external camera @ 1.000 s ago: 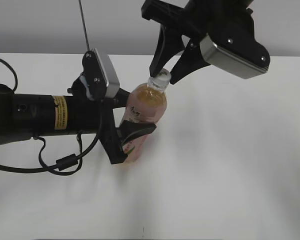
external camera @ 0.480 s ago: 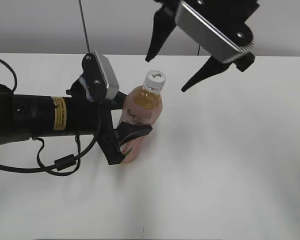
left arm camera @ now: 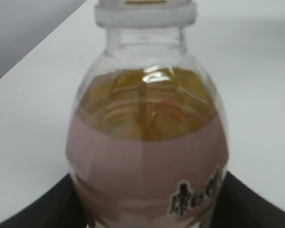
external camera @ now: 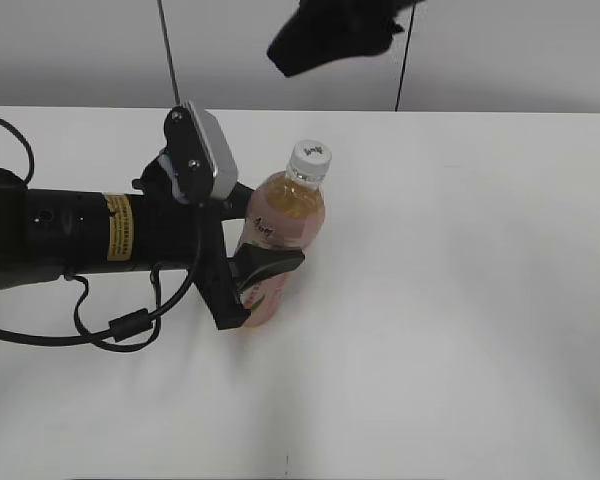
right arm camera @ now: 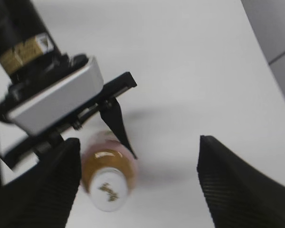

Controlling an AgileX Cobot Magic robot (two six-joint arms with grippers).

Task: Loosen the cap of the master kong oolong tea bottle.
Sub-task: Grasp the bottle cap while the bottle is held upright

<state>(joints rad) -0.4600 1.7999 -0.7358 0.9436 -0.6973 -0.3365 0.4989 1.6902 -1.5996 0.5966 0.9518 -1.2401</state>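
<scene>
Left gripper [external camera: 255, 270] clamping master kong oolong tea bottle [external camera: 280, 225] tilted over table [external camera: 460, 300]; right gripper [right arm camera: 137, 190] hovering above cap [external camera: 309, 158], fingers spread. Next: descending, regripping cap, twisting

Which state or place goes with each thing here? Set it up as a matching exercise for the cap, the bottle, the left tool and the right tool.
Things:
1. cap
2. master kong oolong tea bottle
3. left tool
4. right tool

States or places:
A. open, high above the bottle, holding nothing
B. shut around the labelled body
C. tilted over the white table, amber tea inside
D. white, on the bottle's neck, nothing touching it

Pairs: 1-D, 2-C, 3-B, 4-A
</scene>
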